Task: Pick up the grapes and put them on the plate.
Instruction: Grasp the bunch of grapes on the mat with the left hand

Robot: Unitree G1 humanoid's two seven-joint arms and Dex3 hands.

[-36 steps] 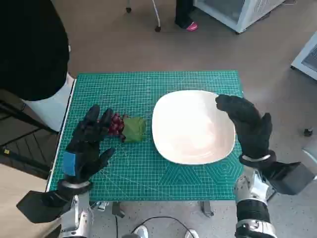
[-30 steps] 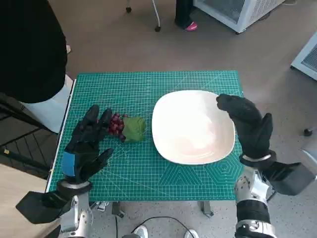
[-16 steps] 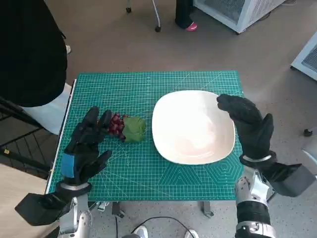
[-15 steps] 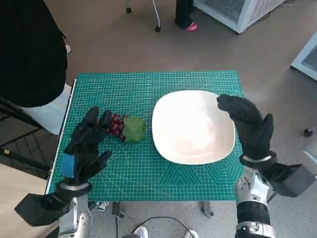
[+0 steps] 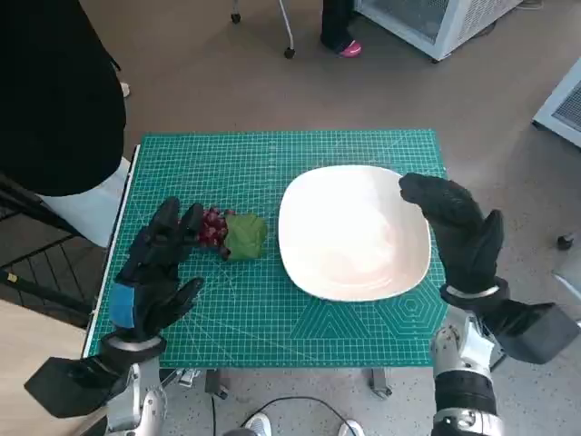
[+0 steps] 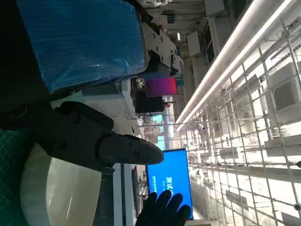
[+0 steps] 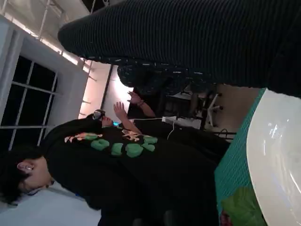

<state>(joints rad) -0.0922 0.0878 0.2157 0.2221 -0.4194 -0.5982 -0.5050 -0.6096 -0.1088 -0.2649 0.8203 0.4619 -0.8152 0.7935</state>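
- Both hands hold nothing, fingers apart: left hand (image 5: 150, 268) just beside the grapes (image 5: 212, 227), right hand (image 5: 458, 227) over the plate (image 5: 349, 232) rim.

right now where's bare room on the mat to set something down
Free: the green cutting mat strip beyond the white plate and red grapes with green leaf, and the near strip below them. Crowded: the left side, where the left hand hovers by the grapes; the right hand overhangs the plate's right rim.

A green cutting mat (image 5: 272, 300) is lying over the small table. A person in black (image 5: 54, 86) is standing beside its left edge, and white cabinets (image 5: 436, 23) are sitting on the brown floor (image 5: 209, 82) beyond.
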